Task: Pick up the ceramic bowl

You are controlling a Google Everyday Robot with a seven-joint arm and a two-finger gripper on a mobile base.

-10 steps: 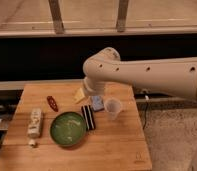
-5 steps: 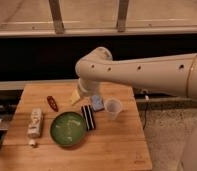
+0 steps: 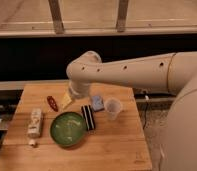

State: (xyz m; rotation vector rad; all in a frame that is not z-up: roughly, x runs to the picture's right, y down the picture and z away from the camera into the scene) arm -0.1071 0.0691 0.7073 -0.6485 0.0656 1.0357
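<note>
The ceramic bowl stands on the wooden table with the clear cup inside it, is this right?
No: the camera view shows the clear cup apart from the ceramic bowl, on the wooden table too. The open pincer hangs behind the bowl.

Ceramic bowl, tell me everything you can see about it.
The ceramic bowl is wide, shallow and round, glossy green with a darker rim and pale flecks inside. It looks empty and sits upright on the wooden table, near the front and left of centre. A dark bar lies close along its right rim; whether they touch cannot be told. The claw hangs open just behind the bowl, apparently clear of it.
</note>
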